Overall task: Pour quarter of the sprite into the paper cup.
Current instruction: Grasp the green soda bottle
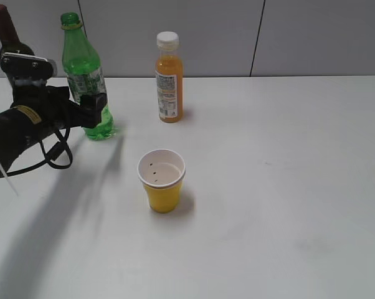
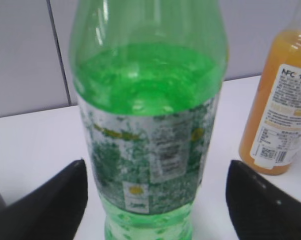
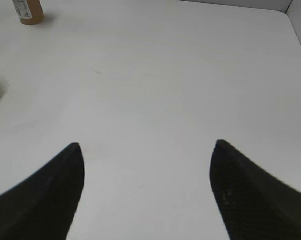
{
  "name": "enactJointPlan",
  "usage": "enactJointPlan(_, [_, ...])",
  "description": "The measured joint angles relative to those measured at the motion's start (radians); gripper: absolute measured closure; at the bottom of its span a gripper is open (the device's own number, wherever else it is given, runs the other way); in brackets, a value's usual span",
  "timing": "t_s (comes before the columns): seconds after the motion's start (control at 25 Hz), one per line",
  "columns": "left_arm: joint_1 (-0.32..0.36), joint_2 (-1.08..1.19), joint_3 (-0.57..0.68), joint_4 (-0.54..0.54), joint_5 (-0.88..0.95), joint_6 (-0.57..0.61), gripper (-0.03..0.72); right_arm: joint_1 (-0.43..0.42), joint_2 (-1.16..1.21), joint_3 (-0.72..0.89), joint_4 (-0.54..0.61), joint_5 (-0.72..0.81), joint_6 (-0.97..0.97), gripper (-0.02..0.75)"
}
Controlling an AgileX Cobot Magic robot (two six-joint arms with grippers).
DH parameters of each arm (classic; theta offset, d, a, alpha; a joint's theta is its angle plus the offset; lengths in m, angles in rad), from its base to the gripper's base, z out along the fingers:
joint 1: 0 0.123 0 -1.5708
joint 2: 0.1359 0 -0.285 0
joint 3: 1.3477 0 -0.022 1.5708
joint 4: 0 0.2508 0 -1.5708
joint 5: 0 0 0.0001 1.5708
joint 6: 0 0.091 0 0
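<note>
The sprite [image 1: 81,68] is a tall green plastic bottle with a green cap, standing upright at the back left of the white table. In the left wrist view it [image 2: 148,125] fills the middle, with green liquid up to above the label. My left gripper [image 1: 93,115] [image 2: 155,167] is open, with one finger on each side of the bottle's lower part and a gap on both sides. The yellow paper cup [image 1: 161,180] stands upright and empty in the middle of the table, to the right of and nearer than the sprite. My right gripper [image 3: 146,145] is open and empty over bare table.
An orange juice bottle [image 1: 168,78] with a white cap stands right of the sprite; it also shows in the left wrist view [image 2: 280,110] and the right wrist view [image 3: 28,11]. A dark wine bottle [image 1: 7,34] stands behind my left arm. A grey wall runs behind the table.
</note>
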Motion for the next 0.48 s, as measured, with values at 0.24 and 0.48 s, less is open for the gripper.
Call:
enactJointPlan(0.24, [0.000, 0.067, -0.046, -0.003, -0.001, 0.000, 0.034, 0.000, 0.000, 0.000, 0.000, 0.000, 0.000, 0.146])
enactJointPlan(0.48, [-0.003, 0.108, -0.096, -0.024, -0.014, -0.001, 0.038, 0.000, 0.000, 0.000, 0.000, 0.000, 0.000, 0.146])
